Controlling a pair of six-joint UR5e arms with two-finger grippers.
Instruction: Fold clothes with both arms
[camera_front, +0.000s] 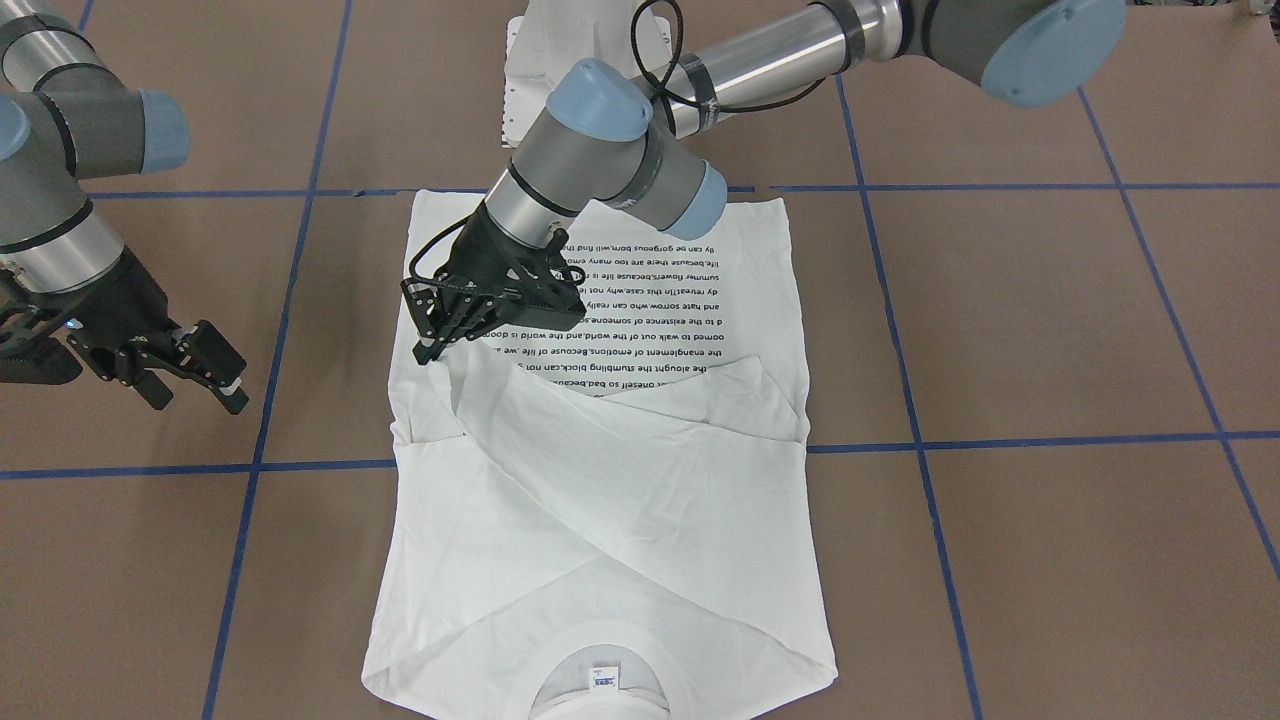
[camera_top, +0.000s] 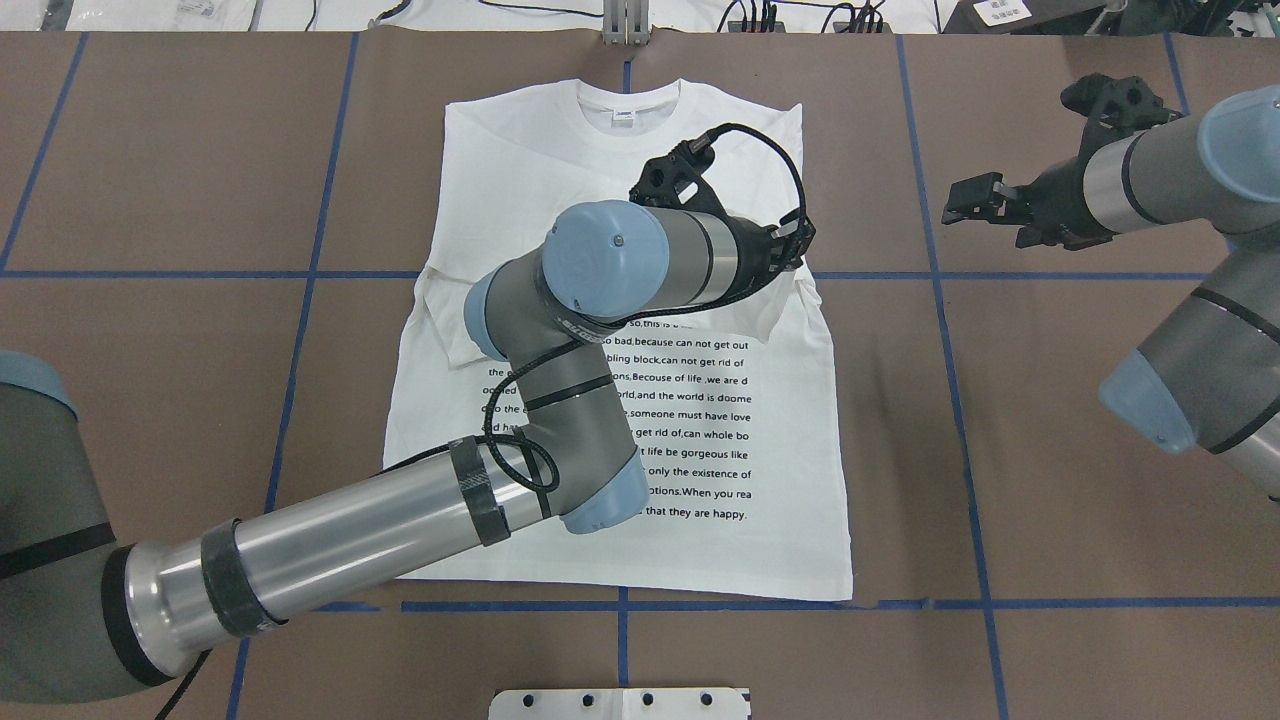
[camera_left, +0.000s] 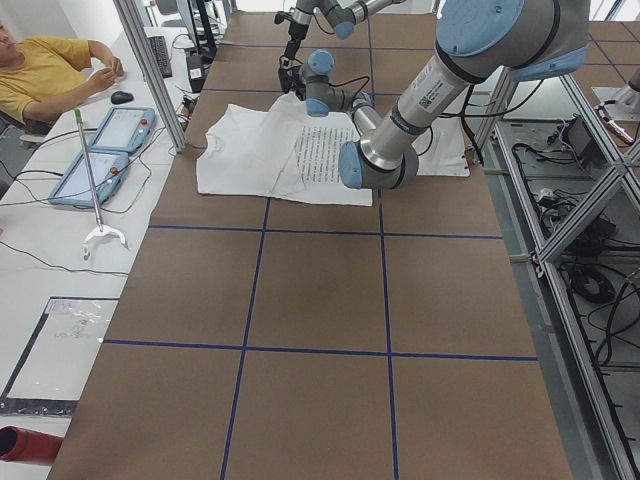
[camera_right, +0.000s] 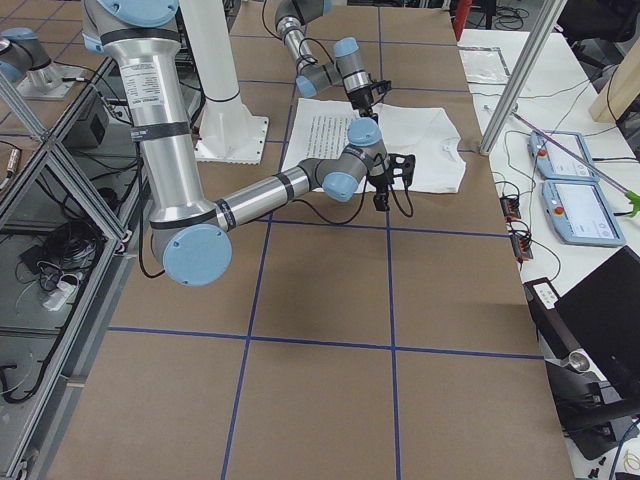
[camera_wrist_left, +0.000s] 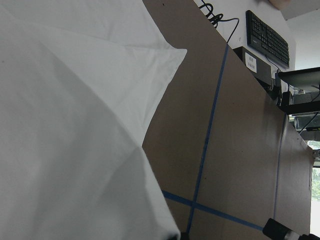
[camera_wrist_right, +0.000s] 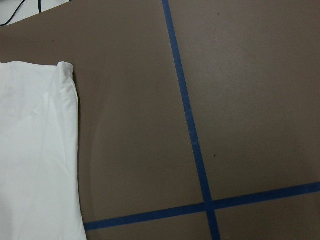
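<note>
Shirt (camera_front: 600, 500) of smooth white cotton lies flat, sleeves crossed; left jaws together, right jaws apart.

Shirt (camera_front: 600, 520) collar — cut off below.

Left pincer (camera_front: 428, 345) closed, high; right pincer (camera_front: 197, 397) open, off aside.

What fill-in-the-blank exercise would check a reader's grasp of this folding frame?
1. The shirt lies with its printed text facing ____.
2. The right hand, over bare table beside the shirt, has its jaws ____.
3. The collar points ____ from the robot; the left hand is over the shirt.
Missing words: up; open; away.
</note>
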